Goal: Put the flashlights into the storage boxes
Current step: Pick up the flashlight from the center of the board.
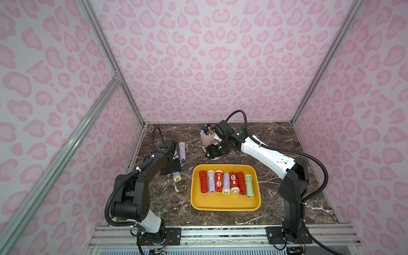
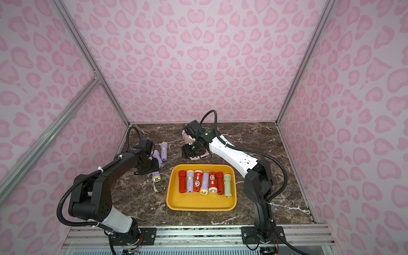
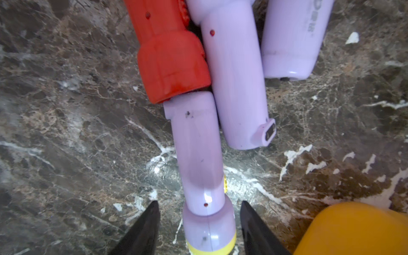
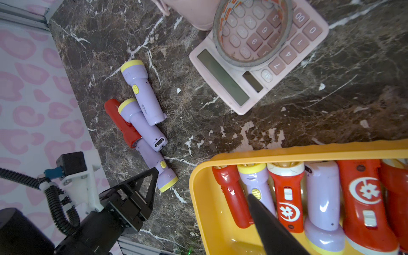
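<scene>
The yellow-orange storage box (image 1: 225, 207) (image 2: 201, 207) holds several flashlights (image 1: 225, 183) in a row: red, lilac and one pale green. A little way left of it, a lilac flashlight (image 3: 198, 154) (image 1: 176, 177) lies on the marble. My left gripper (image 3: 198, 203) (image 1: 174, 170) is open, its jaws straddling this flashlight's head with a gap on each side. Beyond it lie two more lilac flashlights (image 4: 141, 88) (image 4: 143, 125) and a red one (image 4: 123, 123), packed close together. My right gripper (image 1: 209, 154) hovers open and empty behind the box; only one of its fingers (image 4: 265, 216) shows.
A pink pen cup (image 1: 207, 136) stands at the back. In front of it lies a pink calculator (image 4: 220, 75) with a tape roll (image 4: 240, 61) on it, under my right wrist. The left enclosure wall (image 4: 33, 88) runs close beside the loose flashlights.
</scene>
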Available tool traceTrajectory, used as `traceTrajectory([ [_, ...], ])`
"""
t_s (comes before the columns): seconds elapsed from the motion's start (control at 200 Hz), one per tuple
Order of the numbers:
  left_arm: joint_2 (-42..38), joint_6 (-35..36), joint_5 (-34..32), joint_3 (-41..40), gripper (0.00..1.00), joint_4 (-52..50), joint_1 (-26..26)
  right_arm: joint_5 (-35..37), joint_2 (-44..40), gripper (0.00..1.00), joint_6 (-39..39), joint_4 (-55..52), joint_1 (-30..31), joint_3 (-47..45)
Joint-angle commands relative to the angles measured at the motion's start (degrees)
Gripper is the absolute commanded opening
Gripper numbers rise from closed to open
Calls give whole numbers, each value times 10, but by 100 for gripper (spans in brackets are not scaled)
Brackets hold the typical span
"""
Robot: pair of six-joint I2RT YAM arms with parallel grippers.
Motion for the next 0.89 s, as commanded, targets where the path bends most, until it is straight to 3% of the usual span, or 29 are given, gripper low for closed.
traceTrajectory([
  [0.0, 14, -4, 8, -5, 59, 21, 4, -24, 24, 64, -11, -14, 11, 24],
  [0.315, 51, -4, 11, 3, 58, 39, 12, -42, 73, 64, -23, -23, 18, 66],
  [0.73, 84, -1, 10, 11, 54, 46, 19, -34, 60, 64, -23, -20, 18, 52],
  [0.89, 90, 1, 13, 16, 40, 42, 21, -24, 43, 64, -20, -11, 18, 27],
])
